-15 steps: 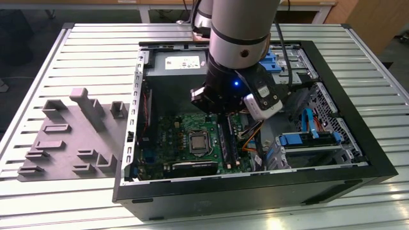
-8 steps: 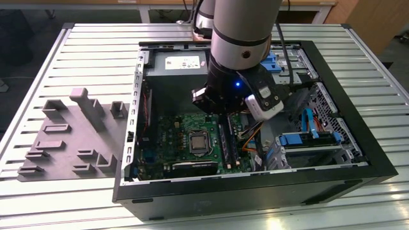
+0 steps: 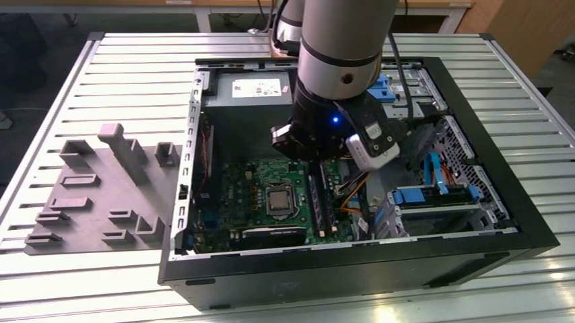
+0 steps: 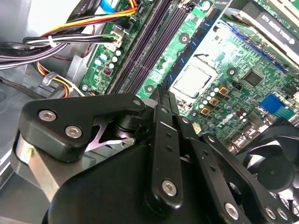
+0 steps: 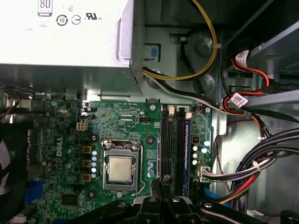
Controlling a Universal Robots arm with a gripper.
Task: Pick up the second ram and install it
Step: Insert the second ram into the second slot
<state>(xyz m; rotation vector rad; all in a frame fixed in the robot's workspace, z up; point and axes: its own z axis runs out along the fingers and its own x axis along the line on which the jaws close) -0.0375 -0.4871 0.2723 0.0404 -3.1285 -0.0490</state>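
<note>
While the arm [image 3: 346, 60] reaches down into the open computer case [image 3: 359, 276], its end effector [image 4: 164, 95] hangs just above the green motherboard [image 5: 131, 121], close to the far end of the long black memory slots [image 5: 173, 140]. In both wrist views the two black fingers [image 4: 161, 140] are closed, their narrow tips nearly meeting, and a thin memory stick is held between them. In the first wrist view the tips [image 5: 161, 179] sit between the processor [image 5: 119, 169] and the slots, nearer the slots.

A dark-blue strip [image 5: 188, 140] runs along the slots on the side toward the bundled cables [image 5: 261, 154]. The second ram is the stick held between the fingers.

From the exterior view the case lies on its side on a slatted metal tabletop [image 3: 134, 67]. The grey power supply [image 3: 247, 101] fills the far end of the case, and the motherboard lies in front of it. Blue drive brackets [image 3: 422, 196] sit at the exterior view's right. A grey moulded tray [image 3: 90, 202] rests on the tabletop at the exterior view's left, just beside the case. A black fan [image 4: 273, 168] shows at the board's edge in the second wrist view.
</note>
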